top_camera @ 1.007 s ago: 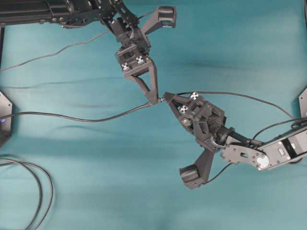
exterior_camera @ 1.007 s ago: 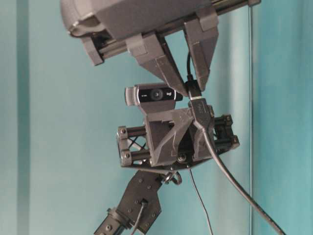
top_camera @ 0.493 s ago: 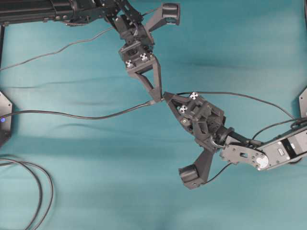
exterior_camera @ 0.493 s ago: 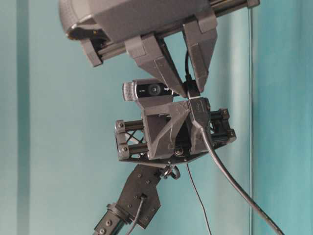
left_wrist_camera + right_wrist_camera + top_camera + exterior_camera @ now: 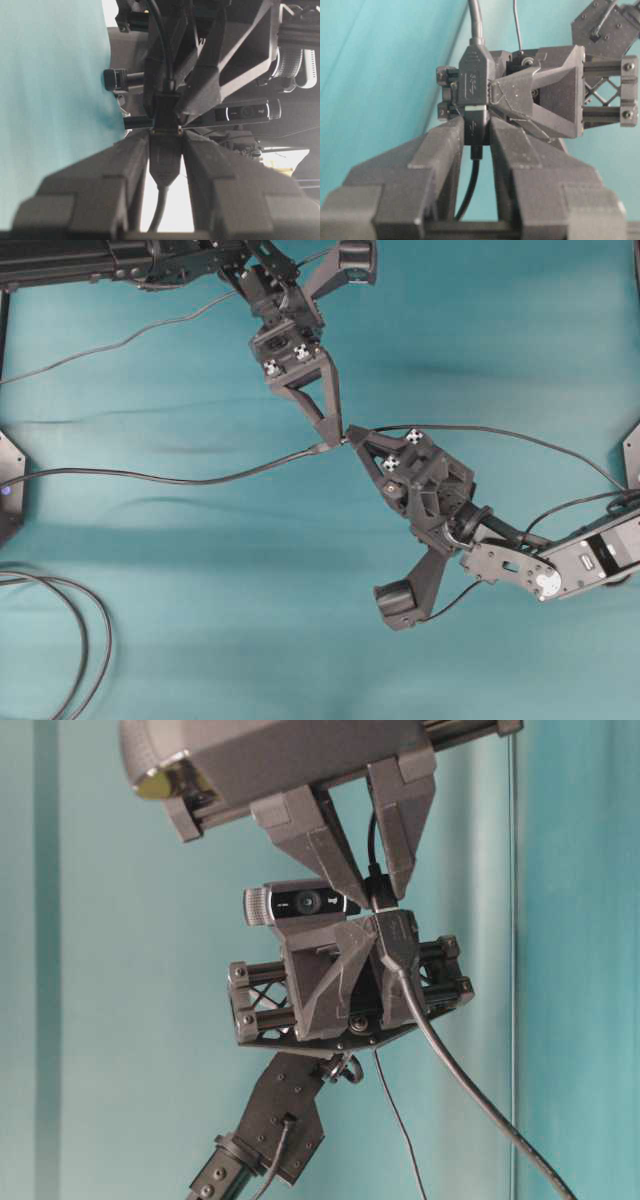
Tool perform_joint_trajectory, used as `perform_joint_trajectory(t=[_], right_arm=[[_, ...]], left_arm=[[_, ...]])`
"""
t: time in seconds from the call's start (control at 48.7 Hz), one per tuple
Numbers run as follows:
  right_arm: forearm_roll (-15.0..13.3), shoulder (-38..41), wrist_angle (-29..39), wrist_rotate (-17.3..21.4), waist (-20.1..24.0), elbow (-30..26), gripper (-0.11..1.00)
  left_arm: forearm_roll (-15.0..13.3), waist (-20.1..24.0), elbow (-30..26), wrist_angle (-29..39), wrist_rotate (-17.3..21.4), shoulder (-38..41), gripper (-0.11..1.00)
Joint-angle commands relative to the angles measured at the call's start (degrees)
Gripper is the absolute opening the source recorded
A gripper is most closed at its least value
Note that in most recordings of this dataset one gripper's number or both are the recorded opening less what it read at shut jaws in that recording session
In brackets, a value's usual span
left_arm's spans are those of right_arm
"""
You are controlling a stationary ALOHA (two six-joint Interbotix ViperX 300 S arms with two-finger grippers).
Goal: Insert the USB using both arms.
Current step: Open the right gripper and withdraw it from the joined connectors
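Note:
In the overhead view my two grippers meet tip to tip above the teal table. My right gripper (image 5: 352,434) (image 5: 476,125) is shut on the USB (image 5: 475,122), a short dark plug whose thin cable (image 5: 500,435) runs off to the right. My left gripper (image 5: 337,437) (image 5: 165,137) is shut on the black socket end (image 5: 165,155) (image 5: 476,75) of the other cable (image 5: 150,480). Plug and socket stand in line and pushed together. Only a narrow silver strip (image 5: 475,107) of the plug's tip shows between them.
A thicker black cable (image 5: 80,640) loops at the lower left. Light grey base plates sit at the left edge (image 5: 8,485) and the right edge (image 5: 630,450). The left arm (image 5: 100,260) lies along the top, and the right arm (image 5: 560,565) comes in from the lower right.
Both grippers have shifted slightly up and to the right together. Their tips have closed up, and the gap between plug and socket has shrunk.

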Motion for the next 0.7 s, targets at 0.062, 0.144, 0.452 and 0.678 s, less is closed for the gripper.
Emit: perform_joint_trajectory(t=[0.062,0.144,0.452,0.678], right_arm=[[-0.26,-0.62,0.62,1.41,-0.09,-0.53,0.20],[-0.26,-0.62,0.62,1.93,-0.09,-0.53,0.35],[-0.26,-1.32,3.69,4.04,3.25,-3.25,0.66],[0.44,-1.85,3.87,15.82,9.49,-7.21,0.66]], left_arm=[[-0.44,-0.44,-1.14,0.79,-0.70,-1.58,0.27],[-0.44,-0.62,-1.14,0.79,-0.70,-1.58,0.27],[0.44,-0.09,0.18,-0.26,-1.14,-2.20,0.27],[10.37,1.58,2.11,-8.26,-4.04,-6.06,0.27]])
